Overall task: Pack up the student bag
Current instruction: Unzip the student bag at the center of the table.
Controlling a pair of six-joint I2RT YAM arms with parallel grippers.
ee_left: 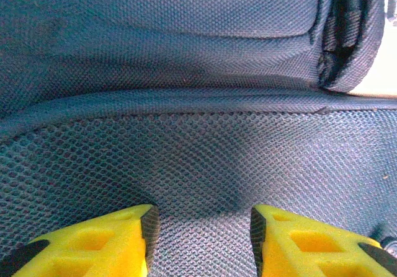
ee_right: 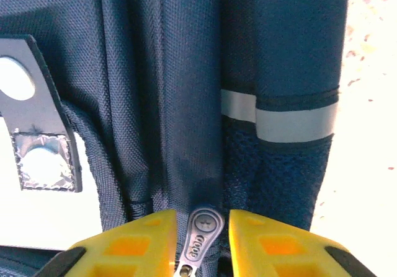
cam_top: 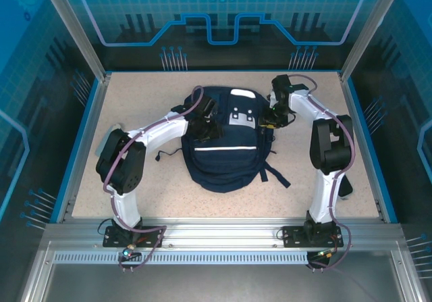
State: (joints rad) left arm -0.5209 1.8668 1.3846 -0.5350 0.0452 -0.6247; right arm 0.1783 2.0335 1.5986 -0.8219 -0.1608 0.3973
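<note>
1. Top: student bag (cam_top: 226,146) lies flat mid-desk (cam_top: 135,99); left hand (cam_top: 206,123) at its upper left, right hand (cam_top: 273,119) at its upper right.
2. Left wrist: left hand's fingers apart over bag mesh, nothing pinched.
3. Right wrist: right hand narrow, zipper pull (ee_right: 201,233) between fingers; can't tell if clamped.

Brightly, evenly lit from above — only faint soft shadows under the arms (cam_top: 158,132) on the table (cam_top: 135,92). Crisp on the student bag (ee_left: 198,147) weave up close, dark shadow pooled ahead of the yellow fingers (ee_left: 93,243). Washed out near white at the right wrist view's right edge
</note>
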